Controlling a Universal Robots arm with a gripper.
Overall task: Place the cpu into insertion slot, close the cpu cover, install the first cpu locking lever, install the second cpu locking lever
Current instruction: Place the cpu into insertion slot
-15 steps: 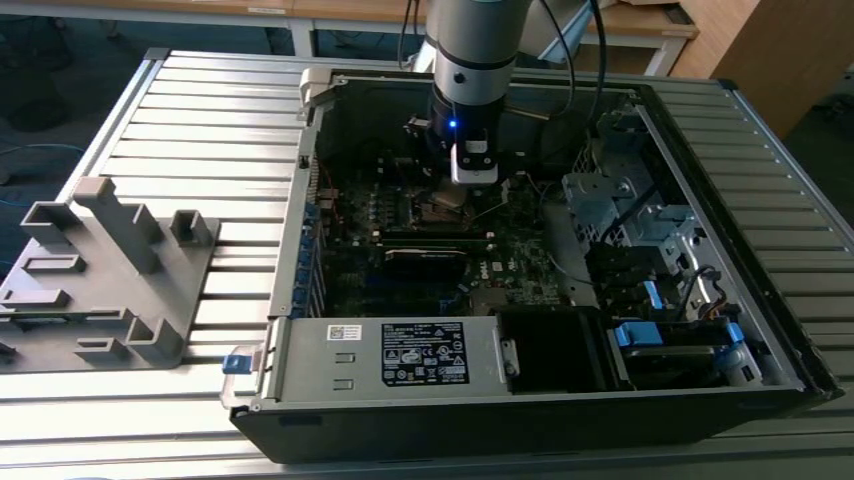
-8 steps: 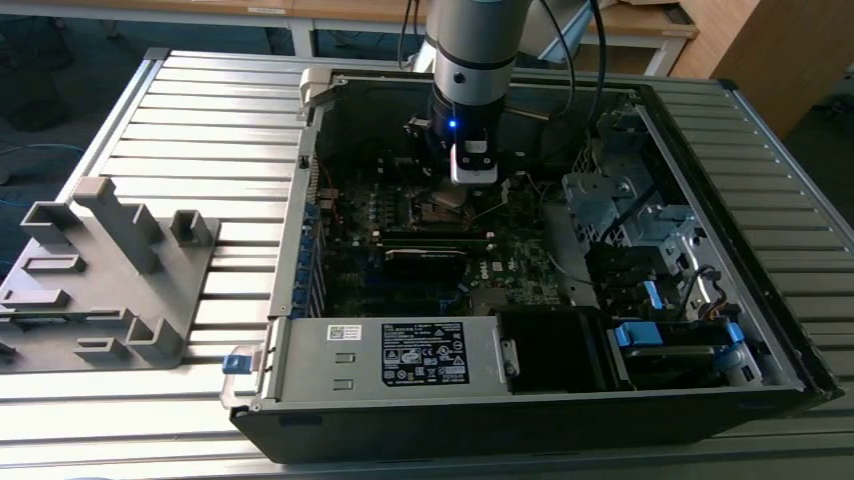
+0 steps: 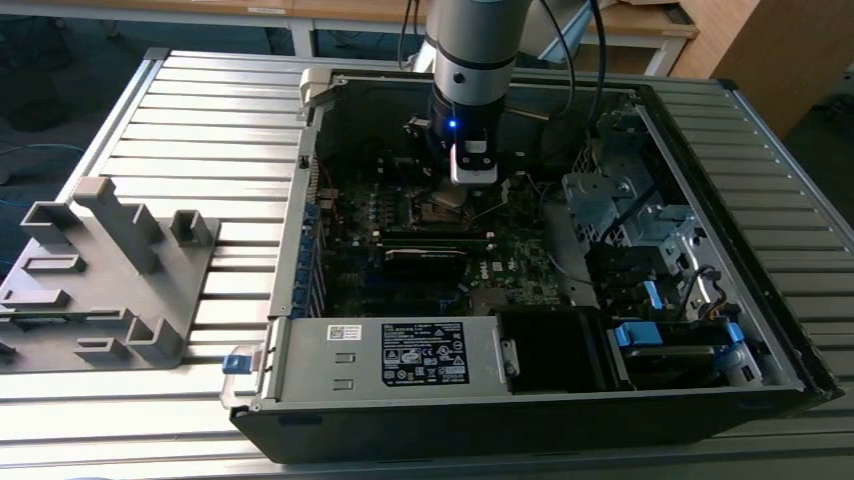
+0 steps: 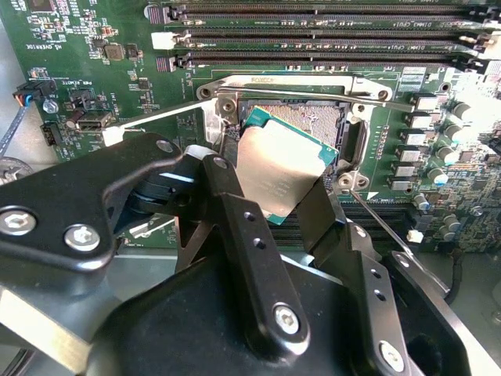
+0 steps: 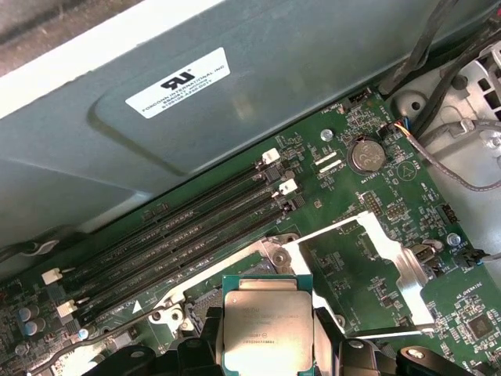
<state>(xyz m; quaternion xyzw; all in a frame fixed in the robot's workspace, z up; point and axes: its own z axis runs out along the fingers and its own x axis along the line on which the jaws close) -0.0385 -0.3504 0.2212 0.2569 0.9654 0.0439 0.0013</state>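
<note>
- Gripper (image 4: 274, 202), a black two-finger metal unit, is clamped on the cpu (image 4: 286, 164), a small flat square chip with a dull silvery top.
- The cpu hangs tilted just above the insertion slot (image 4: 313, 117), a small square dark socket in a metal frame.
- The cpu cover (image 5: 407, 274), a thin silvery hinged square frame, stands open beside the insertion slot.
- The green motherboard (image 4: 78, 70) surrounds the insertion slot.
</note>
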